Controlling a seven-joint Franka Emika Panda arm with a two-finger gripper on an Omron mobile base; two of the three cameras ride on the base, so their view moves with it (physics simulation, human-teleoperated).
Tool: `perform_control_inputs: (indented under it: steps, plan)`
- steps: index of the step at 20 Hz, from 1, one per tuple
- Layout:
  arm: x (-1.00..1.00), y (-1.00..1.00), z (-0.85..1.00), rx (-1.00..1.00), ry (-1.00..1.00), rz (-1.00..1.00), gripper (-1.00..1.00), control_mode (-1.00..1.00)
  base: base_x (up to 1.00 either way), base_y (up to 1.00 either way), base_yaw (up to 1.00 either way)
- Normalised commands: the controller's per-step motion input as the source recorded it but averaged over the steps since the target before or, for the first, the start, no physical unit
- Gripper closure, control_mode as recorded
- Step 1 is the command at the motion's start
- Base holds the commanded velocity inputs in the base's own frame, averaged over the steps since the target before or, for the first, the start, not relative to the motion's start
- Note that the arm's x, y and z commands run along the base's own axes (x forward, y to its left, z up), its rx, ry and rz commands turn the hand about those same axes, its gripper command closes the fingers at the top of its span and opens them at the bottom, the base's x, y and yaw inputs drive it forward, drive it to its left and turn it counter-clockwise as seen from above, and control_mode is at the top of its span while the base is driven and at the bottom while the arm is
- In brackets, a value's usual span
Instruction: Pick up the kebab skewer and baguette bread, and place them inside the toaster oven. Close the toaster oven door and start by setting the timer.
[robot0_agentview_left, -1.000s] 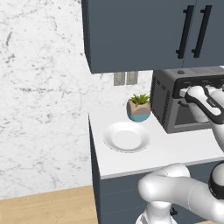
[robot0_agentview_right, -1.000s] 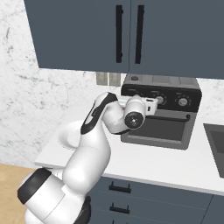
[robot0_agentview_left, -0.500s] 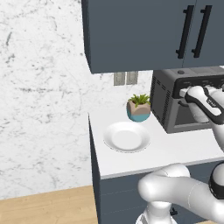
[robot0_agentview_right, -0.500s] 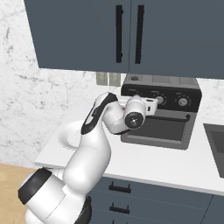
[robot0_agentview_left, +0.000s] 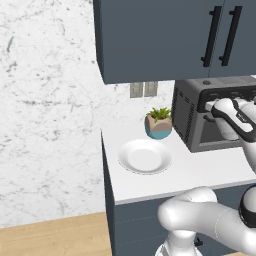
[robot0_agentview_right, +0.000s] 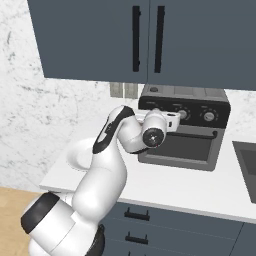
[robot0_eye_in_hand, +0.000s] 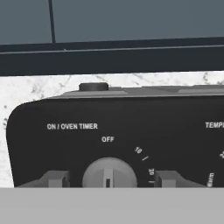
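My gripper (robot0_eye_in_hand: 107, 179) jaws straddle the timer knob (robot0_eye_in_hand: 109, 174), seemingly not yet touching; off-centre closing could slip.

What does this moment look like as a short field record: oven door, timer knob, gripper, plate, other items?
toaster oven door: closed, handle bar across the top of the glass
timer knob: leftmost on the toaster oven, labelled ON / OVEN TIMER, pointer at OFF
gripper: at the knob, one fingertip on each side, not yet closed on it
plate: white, on the counter left of the oven
potted plant: between plate and oven, near the wall
skewer and bread: cannot tell, oven interior not legible
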Motion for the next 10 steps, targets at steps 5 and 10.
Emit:
perform_control_inputs:
  steps: [5,10]
  plan:
    - [0.0,0.0,0.0,0.0,0.0,0.0,1.0,-1.0,0.0,0.0,0.0]
    - [0.0,0.0,0.0,0.0,0.0,0.0,1.0,-1.0,0.0,0.0,0.0]
